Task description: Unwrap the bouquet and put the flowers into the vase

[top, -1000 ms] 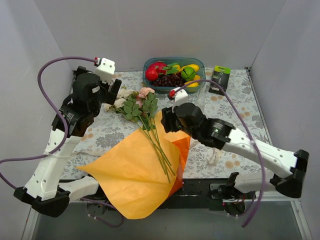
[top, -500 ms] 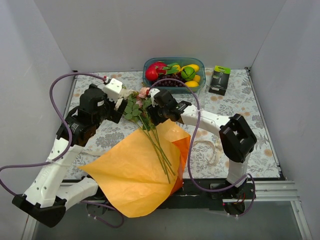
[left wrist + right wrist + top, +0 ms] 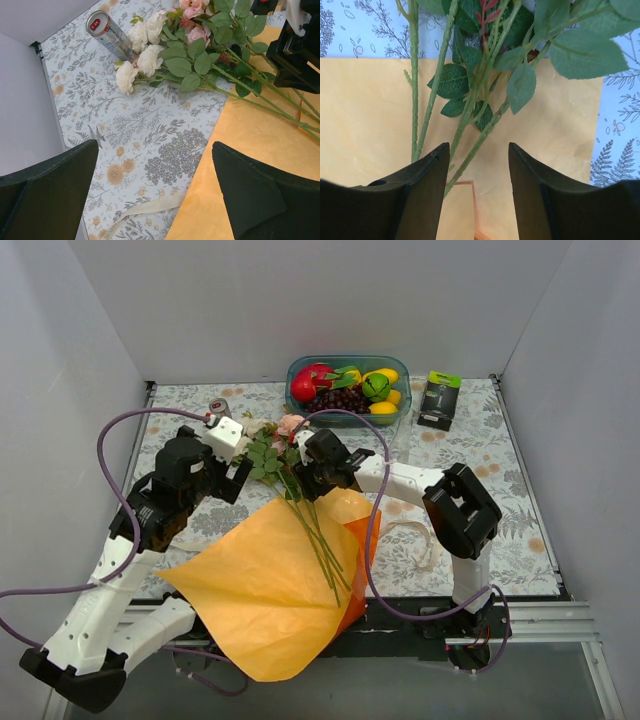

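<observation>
- Flowers (image 3: 290, 465) lie loose on opened orange paper (image 3: 265, 585), mid-table; my left gripper (image 3: 155, 160), wide and empty, has edged toward the blooms (image 3: 145, 60).
- My right gripper (image 3: 479, 155) has swung in, parted over the stems (image 3: 470, 125); pickup looks next.

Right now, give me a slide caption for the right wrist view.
Open right gripper poised over the flower stems lying across the spread orange wrapping paper.
</observation>
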### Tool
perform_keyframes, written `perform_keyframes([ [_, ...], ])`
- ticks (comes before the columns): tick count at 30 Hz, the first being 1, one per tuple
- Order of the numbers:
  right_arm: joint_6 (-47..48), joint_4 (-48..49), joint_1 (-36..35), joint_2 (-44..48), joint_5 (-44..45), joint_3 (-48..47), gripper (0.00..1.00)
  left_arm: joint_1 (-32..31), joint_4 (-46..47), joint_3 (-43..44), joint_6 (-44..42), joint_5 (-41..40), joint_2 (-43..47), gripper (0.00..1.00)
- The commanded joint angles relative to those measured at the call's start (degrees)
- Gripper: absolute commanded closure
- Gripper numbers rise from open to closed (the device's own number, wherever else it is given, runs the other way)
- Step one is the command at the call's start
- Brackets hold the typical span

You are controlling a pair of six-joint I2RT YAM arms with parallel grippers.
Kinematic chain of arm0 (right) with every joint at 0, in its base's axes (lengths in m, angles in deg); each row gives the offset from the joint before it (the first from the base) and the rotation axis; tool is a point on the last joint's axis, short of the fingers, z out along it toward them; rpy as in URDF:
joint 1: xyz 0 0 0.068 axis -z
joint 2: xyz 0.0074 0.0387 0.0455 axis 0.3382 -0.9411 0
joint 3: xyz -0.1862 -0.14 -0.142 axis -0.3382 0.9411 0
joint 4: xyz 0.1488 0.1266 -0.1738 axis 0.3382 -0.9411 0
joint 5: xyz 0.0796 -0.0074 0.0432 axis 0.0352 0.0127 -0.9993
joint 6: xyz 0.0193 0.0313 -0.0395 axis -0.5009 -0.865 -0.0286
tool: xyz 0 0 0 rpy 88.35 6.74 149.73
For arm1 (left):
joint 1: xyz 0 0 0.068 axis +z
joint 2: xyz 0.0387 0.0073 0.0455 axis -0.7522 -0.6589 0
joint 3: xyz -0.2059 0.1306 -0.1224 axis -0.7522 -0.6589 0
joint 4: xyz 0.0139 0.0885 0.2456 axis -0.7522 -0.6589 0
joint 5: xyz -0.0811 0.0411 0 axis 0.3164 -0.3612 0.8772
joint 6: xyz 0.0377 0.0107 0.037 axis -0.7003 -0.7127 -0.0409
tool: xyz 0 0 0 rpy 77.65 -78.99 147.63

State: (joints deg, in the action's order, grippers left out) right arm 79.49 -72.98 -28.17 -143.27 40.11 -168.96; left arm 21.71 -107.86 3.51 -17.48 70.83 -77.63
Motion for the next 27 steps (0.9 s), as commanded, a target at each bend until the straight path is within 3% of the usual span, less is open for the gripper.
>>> perform_keyframes([
  [1, -0.1, 2.0, 0.3, 0.5, -1.7, 2.0, 0.44, 0.0, 1.3, 0.0, 0.1, 0.0, 2.0, 0.02],
  [13, -1.1, 4.4, 0.3, -1.5, -3.0, 3.7, 0.61, 0.1, -1.8, -7.3, -4.5, 1.0, 5.3, 0.02],
  [16, -0.7, 4.5, 0.3, -1.2, -1.9, 3.1, 0.76, 0.1, -3.5, -11.2, -4.9, 2.2, 5.3, 0.02],
  [17, -0.2, 4.5, 0.3, -0.5, -1.6, 2.7, 0.88, 0.0, -3.1, -12.4, -5.4, 2.3, 6.0, 0.02],
  [19, 0.0, 4.6, 0.4, 1.2, -0.3, 1.9, 0.99, 0.1, -0.9, -16.0, -5.5, 2.6, 7.1, 0.02],
  [27, 1.5, 7.7, 2.6, 12.2, 3.7, -2.6, 0.99, 0.0, 7.3, -24.1, -9.0, 3.9, 4.3, 0.02],
])
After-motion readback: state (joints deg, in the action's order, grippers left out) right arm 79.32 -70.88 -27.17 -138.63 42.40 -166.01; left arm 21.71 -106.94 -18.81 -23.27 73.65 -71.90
